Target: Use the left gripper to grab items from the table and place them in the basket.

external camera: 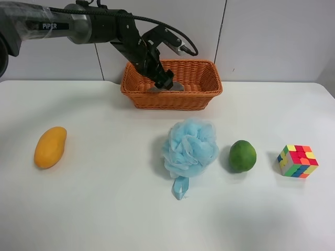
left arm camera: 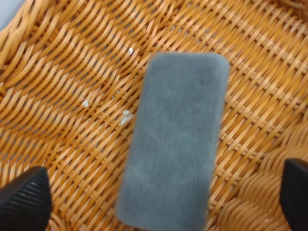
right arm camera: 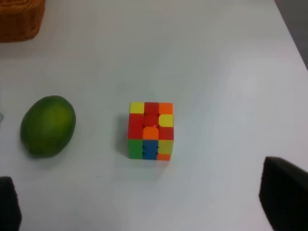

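Note:
My left gripper (external camera: 163,81) is open inside the wicker basket (external camera: 209,97), well above its floor. In the left wrist view its black fingertips (left arm camera: 24,199) stand wide apart over the grey-topped eraser (left arm camera: 175,139), which lies flat on the basket weave (left arm camera: 72,72). The eraser is free of the fingers and shows as a grey sliver beside the claw (external camera: 177,87). On the white table (external camera: 104,209) lie a mango (external camera: 50,147), a light-blue pouf (external camera: 190,147), a green fruit (external camera: 242,156) and a puzzle cube (external camera: 297,160).
My right gripper (right arm camera: 147,197) is open above the table, with the cube (right arm camera: 150,130) ahead of it and the green fruit (right arm camera: 48,126) beside that. A corner of the basket (right arm camera: 19,19) shows farther off. A white tiled wall stands behind the basket.

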Controlling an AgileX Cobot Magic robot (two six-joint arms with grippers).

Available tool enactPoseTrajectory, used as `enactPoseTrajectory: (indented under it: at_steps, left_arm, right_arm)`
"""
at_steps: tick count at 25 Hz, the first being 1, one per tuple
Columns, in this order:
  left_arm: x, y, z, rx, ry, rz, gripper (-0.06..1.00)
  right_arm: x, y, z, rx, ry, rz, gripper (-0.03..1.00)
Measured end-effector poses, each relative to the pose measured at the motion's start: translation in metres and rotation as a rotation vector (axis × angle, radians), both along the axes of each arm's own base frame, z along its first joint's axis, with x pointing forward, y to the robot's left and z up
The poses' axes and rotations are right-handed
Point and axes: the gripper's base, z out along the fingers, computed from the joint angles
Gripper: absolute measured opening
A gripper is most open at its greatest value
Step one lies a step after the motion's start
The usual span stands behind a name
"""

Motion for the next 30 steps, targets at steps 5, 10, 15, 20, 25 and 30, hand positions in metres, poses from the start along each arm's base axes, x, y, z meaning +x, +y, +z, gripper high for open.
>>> enactPoseTrajectory:
  at_steps: [5, 10, 15, 20, 25, 30]
  left_arm:
    - [0.0, 0.0, 0.0, 0.001, 0.002, 0.0, 0.99]
    - [-0.007, 0.004, 0.012, 0.026, 0.052, -0.004, 0.99]
    - [-0.033, 0.024, 0.066, 0.12, 0.129, 0.035, 0.99]
    - [-0.068, 0.06, 0.147, 0.142, 0.107, 0.134, 0.99]
    - [-0.112, 0.108, 0.219, 0.148, 0.048, 0.275, 0.99]
    - [-0.163, 0.157, 0.271, 0.083, -0.065, 0.417, 0.99]
  right_arm:
    - [0.0, 0.0, 0.0, 0.0, 0.0, 0.0, 0.99]
    - [0.0, 0.0, 0.0, 0.0, 0.0, 0.0, 0.99]
    - [0.0, 0.0, 0.0, 0.0, 0.0, 0.0, 0.99]
    - [0.0, 0.0, 0.0, 0.0, 0.0, 0.0, 0.99]
    - [0.0, 0.0, 0.0, 0.0, 0.0, 0.0, 0.99]
    - [0.0, 0.0, 0.0, 0.0, 0.0, 0.0, 0.99]
